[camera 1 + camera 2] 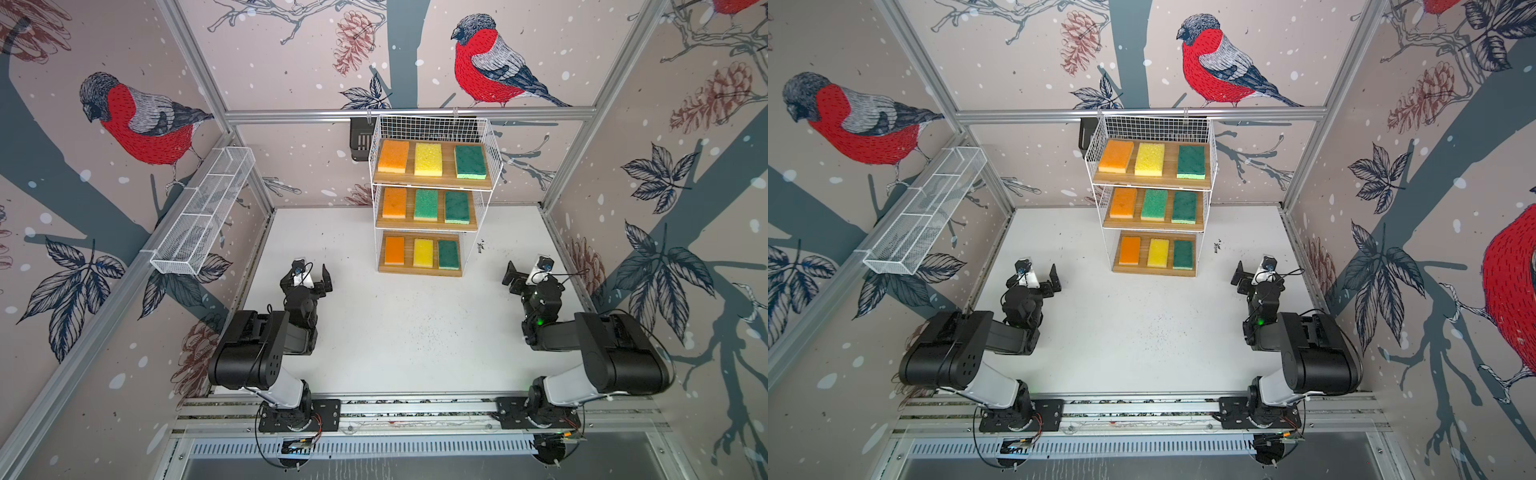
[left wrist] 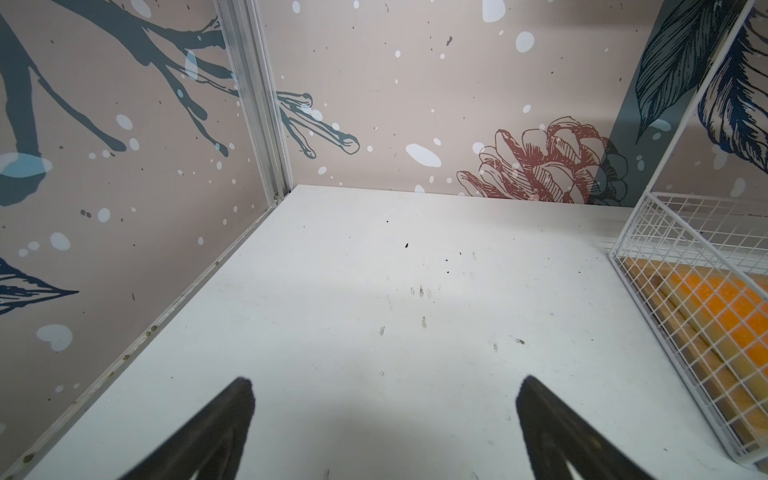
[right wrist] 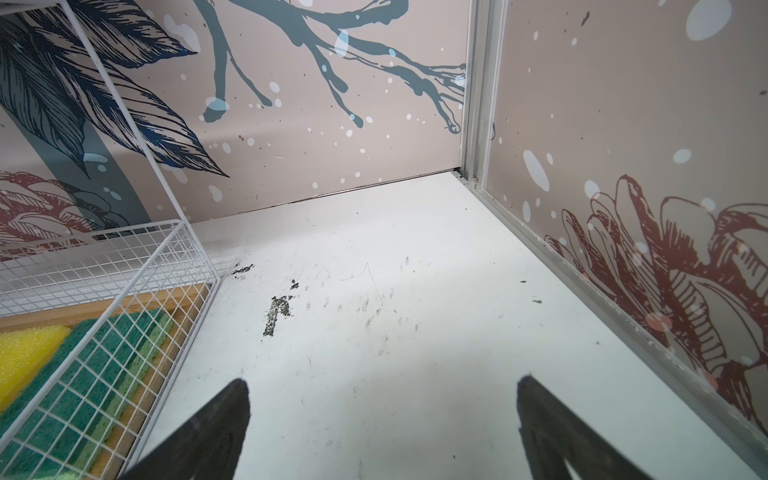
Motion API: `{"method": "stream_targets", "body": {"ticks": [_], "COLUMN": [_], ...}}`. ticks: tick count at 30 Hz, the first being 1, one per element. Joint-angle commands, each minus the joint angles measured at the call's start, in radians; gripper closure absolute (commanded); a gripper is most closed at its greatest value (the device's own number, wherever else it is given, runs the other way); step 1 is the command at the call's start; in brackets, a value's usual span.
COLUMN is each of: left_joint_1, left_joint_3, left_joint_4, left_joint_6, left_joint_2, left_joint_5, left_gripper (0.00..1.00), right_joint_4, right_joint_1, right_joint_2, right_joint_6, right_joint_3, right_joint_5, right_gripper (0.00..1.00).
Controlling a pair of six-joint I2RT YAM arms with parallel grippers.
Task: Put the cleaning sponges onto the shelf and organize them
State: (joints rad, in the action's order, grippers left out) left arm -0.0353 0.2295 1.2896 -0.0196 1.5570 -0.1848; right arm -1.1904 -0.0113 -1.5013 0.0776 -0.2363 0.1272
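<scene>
In both top views the shelf (image 1: 432, 126) (image 1: 1154, 124) stands at the back middle of the table. Each of its three boards carries three cleaning sponges in a row: orange (image 1: 393, 156), yellow (image 1: 428, 159) and green (image 1: 470, 162) on top, orange (image 1: 394, 202) and two green in the middle, orange, yellow (image 1: 423, 252) and green at the bottom. My left gripper (image 1: 309, 276) (image 2: 386, 384) hovers open and empty left of the bottom board. My right gripper (image 1: 527, 272) (image 3: 383, 384) is open and empty to its right. Through the wire, the left wrist view shows an orange sponge (image 2: 715, 307); the right wrist view shows a green sponge (image 3: 95, 374).
A long white mesh trough (image 1: 203, 212) hangs on the left wall rail. A small black basket (image 1: 359, 139) hangs behind the shelf's upper left corner. The white table (image 1: 415, 332) has dark scuff marks (image 3: 278, 309) right of the shelf. Patterned walls close three sides.
</scene>
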Motion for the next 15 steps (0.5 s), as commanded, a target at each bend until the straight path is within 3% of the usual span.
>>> {"method": "stream_targets", "body": {"ticks": [1, 15], "left_joint_1": [0.001, 0.001], "left_joint_3": [0.000, -0.001], "left_joint_4": [0.020, 0.021], "left_joint_6": [0.003, 0.003], "left_joint_2": [-0.002, -0.002], "left_joint_5": [0.002, 0.002], "left_gripper": [0.01, 0.02], "right_joint_4": [-0.003, -0.003], "right_joint_1": [-0.002, -0.001], "right_joint_2": [0.003, 0.002], "right_joint_6": [-0.001, -0.001], "right_joint_3": [0.001, 0.000], "right_joint_5": [0.005, 0.004], "right_gripper": [0.00, 0.01]}}
